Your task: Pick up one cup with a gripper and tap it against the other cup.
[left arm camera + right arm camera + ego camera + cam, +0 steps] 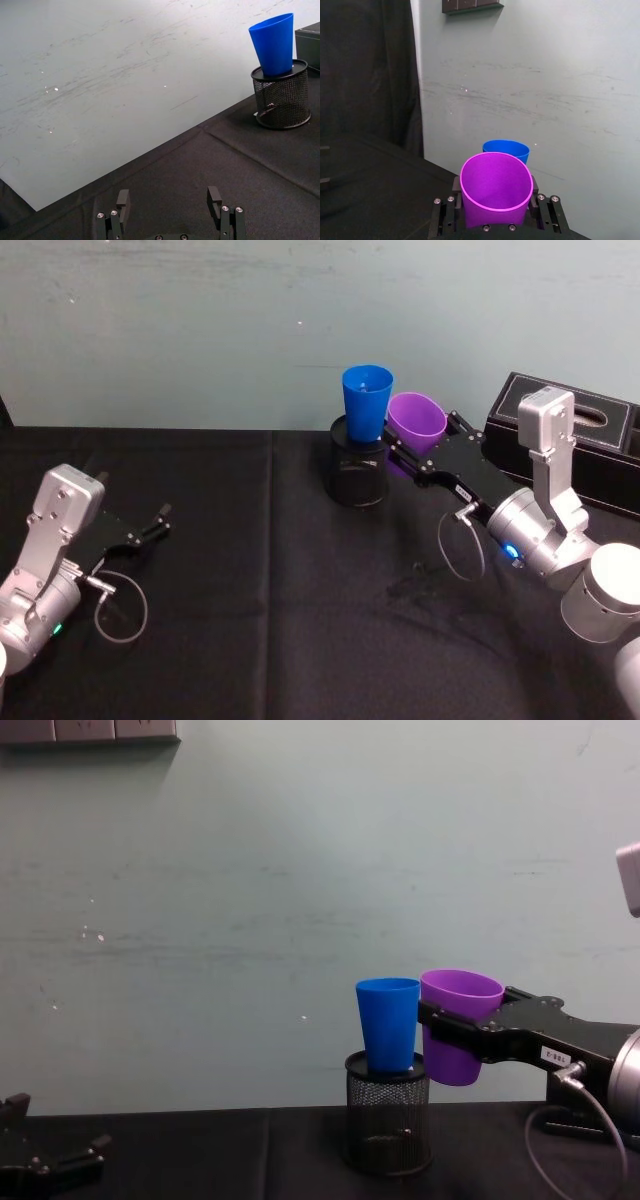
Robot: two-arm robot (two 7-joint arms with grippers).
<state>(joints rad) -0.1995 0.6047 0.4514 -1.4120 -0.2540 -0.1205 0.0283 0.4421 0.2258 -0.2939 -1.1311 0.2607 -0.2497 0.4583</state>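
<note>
I am holding the purple cup [417, 422] in the right gripper [425, 440], whose fingers are clamping it from both sides around its middle, with its mouth tipping a little toward the wall. It is hanging in the air, clear of the black table [300, 620], just beside the blue cup [367, 400]. The blue cup is standing upright on top of the black mesh pen holder [358, 472], at about the same height as the purple one.

From the chest view the two rims are looking as good as touching, though I cannot tell whether there is a sliver of gap between them. I am judging the tap to be the step in hand.

The thing I am watching most is that the blue cup is perching high on a narrow base (nothing is bracing it), so a firm knock could be sending it off the holder. I am planning a short, slow sideways nudge toward the robot's left, meeting the blue cup near its upper wall, then backing off the same way. I am also wanting the purple cup's base staying above the holder's rim, so it is not catching there.

The left gripper [150, 525] is resting low over the table on the robot's left, well apart from both cups, with its fingers spread and nothing between them.
</note>
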